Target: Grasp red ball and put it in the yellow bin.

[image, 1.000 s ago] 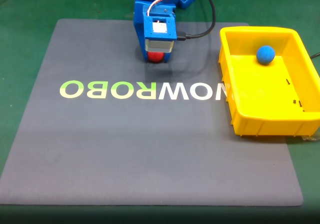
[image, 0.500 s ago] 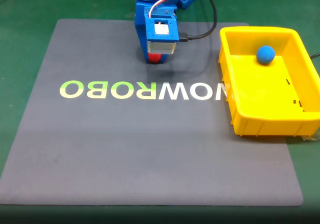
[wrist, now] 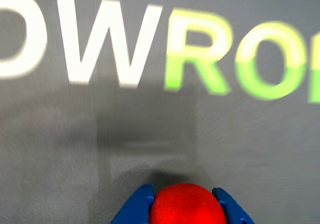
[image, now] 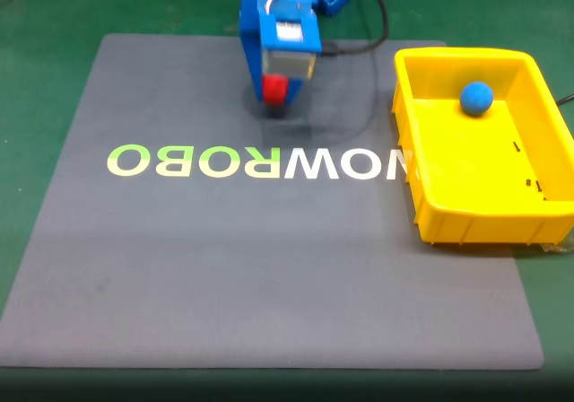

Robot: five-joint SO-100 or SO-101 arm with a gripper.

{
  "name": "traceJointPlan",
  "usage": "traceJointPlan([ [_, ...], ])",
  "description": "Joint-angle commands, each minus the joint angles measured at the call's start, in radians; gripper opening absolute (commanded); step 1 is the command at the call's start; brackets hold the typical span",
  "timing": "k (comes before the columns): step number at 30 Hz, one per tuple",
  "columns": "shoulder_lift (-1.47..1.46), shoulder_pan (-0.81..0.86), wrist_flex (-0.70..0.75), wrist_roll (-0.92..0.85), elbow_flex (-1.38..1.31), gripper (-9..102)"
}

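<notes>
Fixed view: compared with the two preceding frames, the gripper has risen from the grey mat and drawn slightly toward the arm's base, and the red ball has gone up with it; a separate shadow now lies on the mat just below the ball, which I judge to mean the ball is lifted clear, so the grasp step looks complete and the carry to the yellow bin is what remains. The bin stands well apart to the right in this view, at the mat's edge, with a blue ball already inside near its far wall. Wrist view: the red ball sits squarely between the two blue fingers, each side pressed against a fingertip, the fingers clenched on it with no gap visible. The mat and its lettering lie beyond, blurred, consistent with motion. Hold appears centred, low at the fingertips; slippage during transfer is the risk to watch
</notes>
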Motion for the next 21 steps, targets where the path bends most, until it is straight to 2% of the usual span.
traceJointPlan([
  [1, 0.130, -0.015, -0.018, 0.023, -0.060, 0],
  [6, 0.212, -0.057, -0.106, 0.063, -0.080, 0],
  [21, 0.038, -0.222, -0.632, 0.130, -0.183, 0],
])
